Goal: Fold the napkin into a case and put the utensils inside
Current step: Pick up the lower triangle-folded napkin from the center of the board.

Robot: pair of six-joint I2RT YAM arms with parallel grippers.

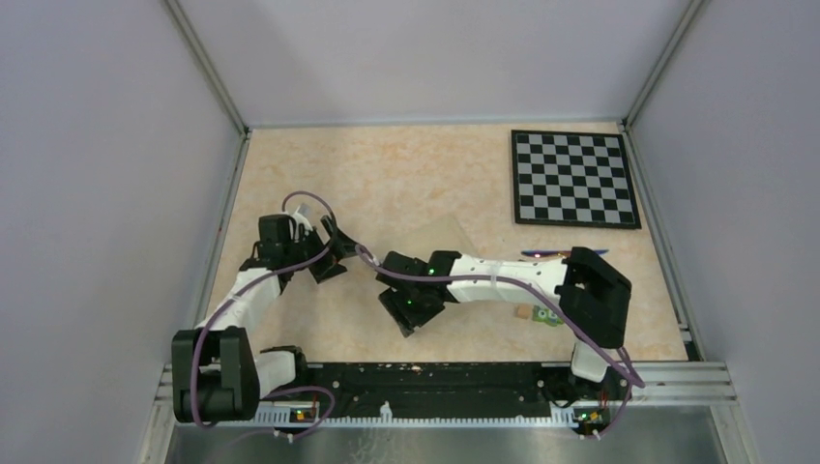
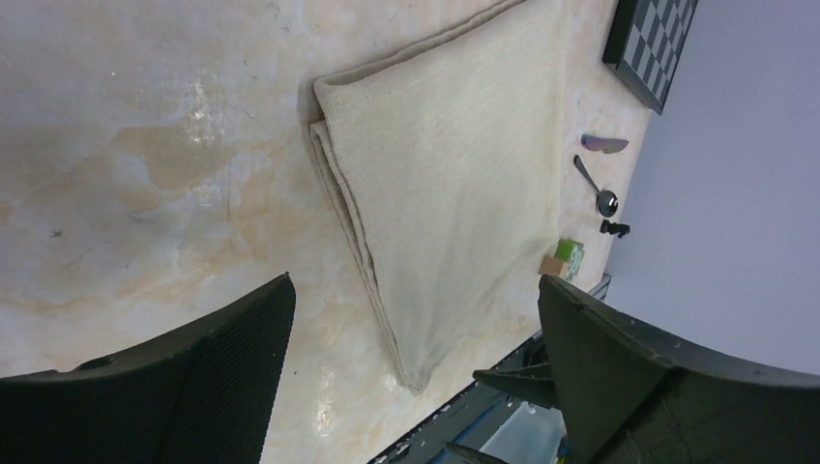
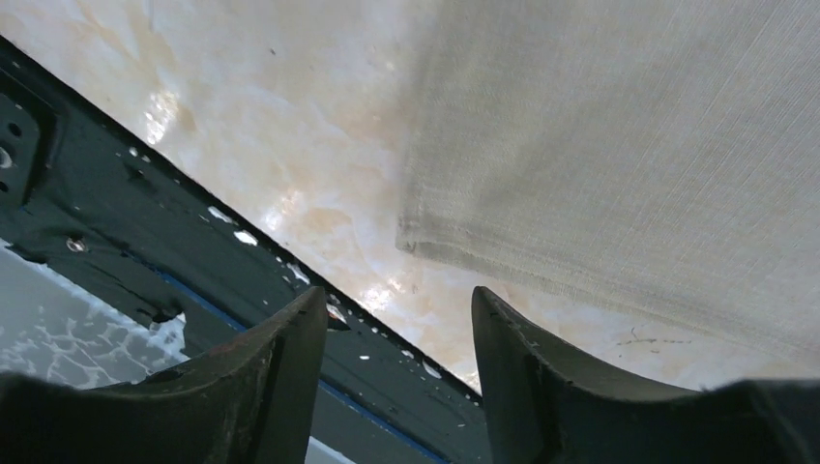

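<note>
The napkin (image 2: pixel 454 174) lies folded into a layered, tapering shape on the tan tabletop; it shows faintly in the top view (image 1: pixel 437 240). My left gripper (image 2: pixel 414 280) is open and empty, hovering above the napkin's left folded edge (image 1: pixel 327 253). My right gripper (image 3: pixel 399 319) is open and empty, just off the napkin's near corner (image 3: pixel 416 232), above the table's front edge (image 1: pixel 411 311). The utensils lie to the right of the napkin: a purple-tinted piece (image 2: pixel 604 144) and a dark spoon (image 2: pixel 592 186). In the top view only a purple glint (image 1: pixel 541 254) shows behind the right arm.
A black-and-white chessboard (image 1: pixel 573 178) sits at the back right. A small green block (image 2: pixel 571 257) and a tiny black knob (image 2: pixel 614 228) lie near the utensils. A black rail (image 3: pixel 145 242) runs along the near table edge. Grey walls enclose the table.
</note>
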